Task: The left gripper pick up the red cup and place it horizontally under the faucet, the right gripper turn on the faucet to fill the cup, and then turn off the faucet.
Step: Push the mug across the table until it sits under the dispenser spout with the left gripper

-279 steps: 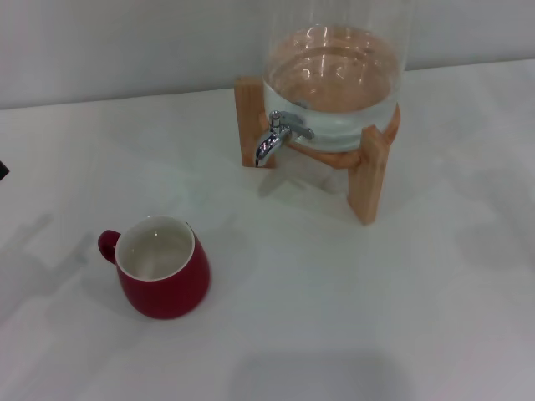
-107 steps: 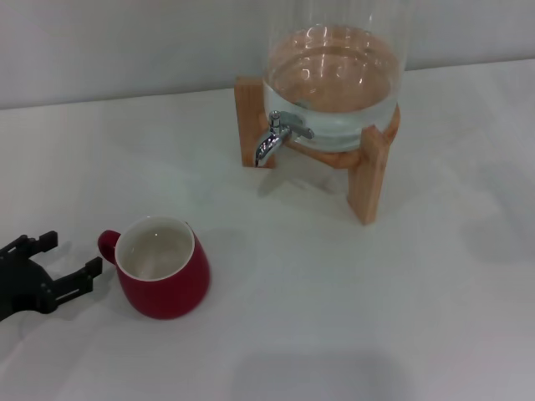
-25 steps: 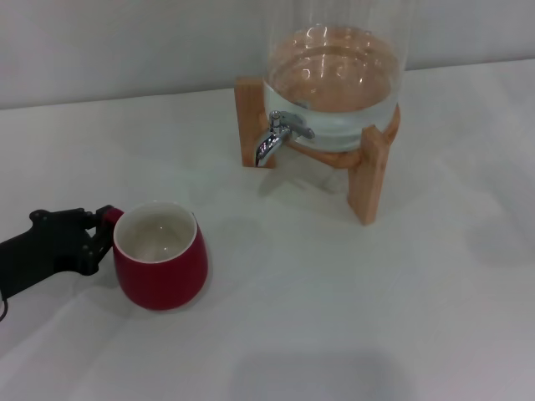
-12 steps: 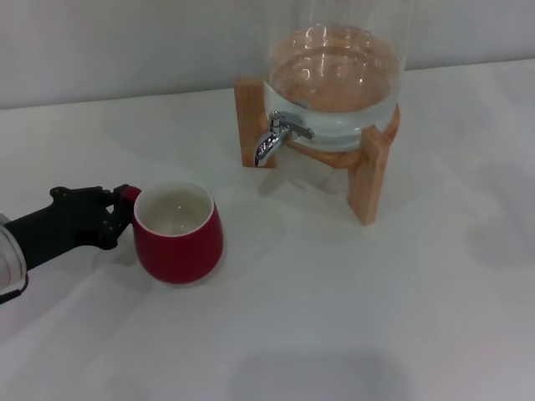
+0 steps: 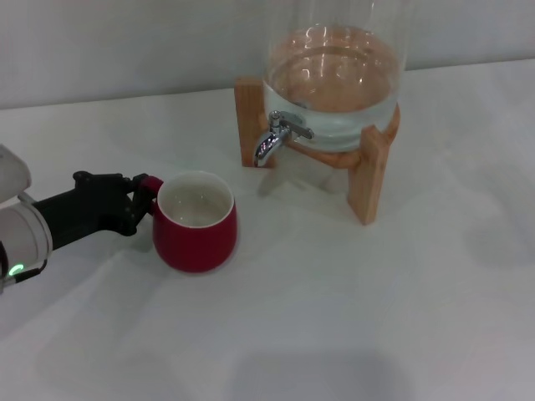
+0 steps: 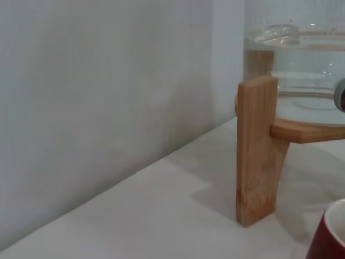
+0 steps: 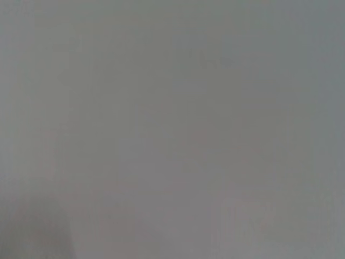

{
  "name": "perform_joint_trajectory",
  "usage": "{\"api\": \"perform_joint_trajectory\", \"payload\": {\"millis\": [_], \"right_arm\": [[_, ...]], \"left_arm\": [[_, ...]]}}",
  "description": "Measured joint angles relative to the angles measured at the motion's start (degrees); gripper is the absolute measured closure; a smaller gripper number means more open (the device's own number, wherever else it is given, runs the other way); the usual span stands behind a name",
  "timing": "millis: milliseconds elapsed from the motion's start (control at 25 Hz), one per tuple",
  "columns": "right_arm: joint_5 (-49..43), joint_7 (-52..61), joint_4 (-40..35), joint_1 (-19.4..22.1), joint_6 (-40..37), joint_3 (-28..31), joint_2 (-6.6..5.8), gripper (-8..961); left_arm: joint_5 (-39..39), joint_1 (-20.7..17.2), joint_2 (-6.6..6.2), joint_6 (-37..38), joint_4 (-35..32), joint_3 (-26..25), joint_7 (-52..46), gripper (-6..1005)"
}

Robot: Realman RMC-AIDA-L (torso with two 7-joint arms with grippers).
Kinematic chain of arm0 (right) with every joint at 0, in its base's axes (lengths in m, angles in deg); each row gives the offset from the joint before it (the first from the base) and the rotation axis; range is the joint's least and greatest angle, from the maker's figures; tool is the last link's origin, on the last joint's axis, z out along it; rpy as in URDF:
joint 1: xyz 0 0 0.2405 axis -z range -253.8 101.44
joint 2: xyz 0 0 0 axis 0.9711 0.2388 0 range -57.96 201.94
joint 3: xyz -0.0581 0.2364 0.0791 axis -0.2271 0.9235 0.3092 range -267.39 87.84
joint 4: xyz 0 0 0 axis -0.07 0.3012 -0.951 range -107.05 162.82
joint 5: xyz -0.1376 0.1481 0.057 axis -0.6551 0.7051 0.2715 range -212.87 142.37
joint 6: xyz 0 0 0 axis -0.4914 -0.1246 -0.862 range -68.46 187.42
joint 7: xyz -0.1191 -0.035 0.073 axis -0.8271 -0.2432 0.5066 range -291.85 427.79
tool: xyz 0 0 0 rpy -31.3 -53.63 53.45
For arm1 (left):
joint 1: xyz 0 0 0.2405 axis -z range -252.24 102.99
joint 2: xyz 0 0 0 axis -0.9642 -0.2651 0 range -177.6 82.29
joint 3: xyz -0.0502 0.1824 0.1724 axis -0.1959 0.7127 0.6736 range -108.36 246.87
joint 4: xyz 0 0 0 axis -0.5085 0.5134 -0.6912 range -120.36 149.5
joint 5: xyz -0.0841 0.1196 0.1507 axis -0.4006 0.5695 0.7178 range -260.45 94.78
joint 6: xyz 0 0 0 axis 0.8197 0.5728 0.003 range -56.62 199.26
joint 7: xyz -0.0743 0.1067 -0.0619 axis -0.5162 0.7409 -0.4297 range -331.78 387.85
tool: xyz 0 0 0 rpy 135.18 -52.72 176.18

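Observation:
The red cup point(image 5: 196, 221) stands upright, white inside, left of and in front of the faucet point(image 5: 272, 139). My left gripper point(image 5: 138, 200) is shut on the cup's small red handle, its black claw and white arm reaching in from the left edge. The chrome faucet sticks out from the clear glass dispenser point(image 5: 334, 75) on its wooden stand point(image 5: 370, 171); its spout points down, apart from the cup. In the left wrist view a corner of the red cup point(image 6: 330, 237) shows beside a stand leg point(image 6: 259, 151). The right gripper is out of view.
The white table point(image 5: 351, 317) runs to a grey wall behind. The dispenser holds water. The right wrist view shows only a plain grey surface.
My left gripper closed on the cup's handle and has carried the cup to the right and toward the faucet over the last second.

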Motion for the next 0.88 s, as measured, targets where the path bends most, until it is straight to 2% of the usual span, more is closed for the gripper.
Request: {"api": "perform_joint_trajectory", "payload": {"millis": [200, 400, 680, 880], "right_arm": [[0.0, -0.1, 0.0, 0.0, -0.1, 0.0, -0.01, 231], [0.0, -0.1, 0.0, 0.0, 0.0, 0.0, -0.01, 231], [0.0, -0.1, 0.0, 0.0, 0.0, 0.0, -0.01, 231], [0.0, -0.1, 0.0, 0.0, 0.0, 0.0, -0.01, 231]], "left_arm": [[-1.7, 0.7, 0.0, 0.5, 0.1, 0.2, 1.2, 863], [-5.6, 0.9, 0.0, 0.8, 0.3, 2.7, 3.9, 863], [-6.1, 1.2, 0.0, 1.8, 0.5, 2.9, 4.0, 863], [-8.9, 2.8, 0.0, 2.3, 3.7, 2.9, 6.8, 863]]}}
